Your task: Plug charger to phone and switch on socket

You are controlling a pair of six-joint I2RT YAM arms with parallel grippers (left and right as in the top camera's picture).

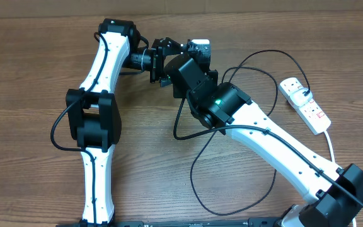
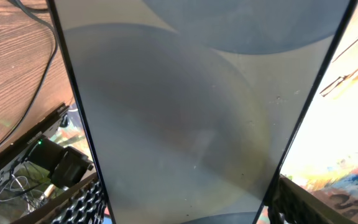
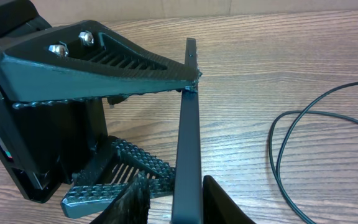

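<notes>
Counter (image 1: 30,63): brown wood grain, with a tan board (image 3: 166,6) along the back edge. Left tool (image 2: 188,208) is clamped across the phone (image 2: 185,112), held on edge at back-centre. Right tool (image 3: 179,210) straddles the phone's thin edge; cannot tell if it grips. Charger (image 1: 232,148) lies looped on the counter, socket (image 1: 304,104) at far right.

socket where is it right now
Overhead view: the socket lies on the table at the far right, just beyond the charger loops and the right arm.
</notes>
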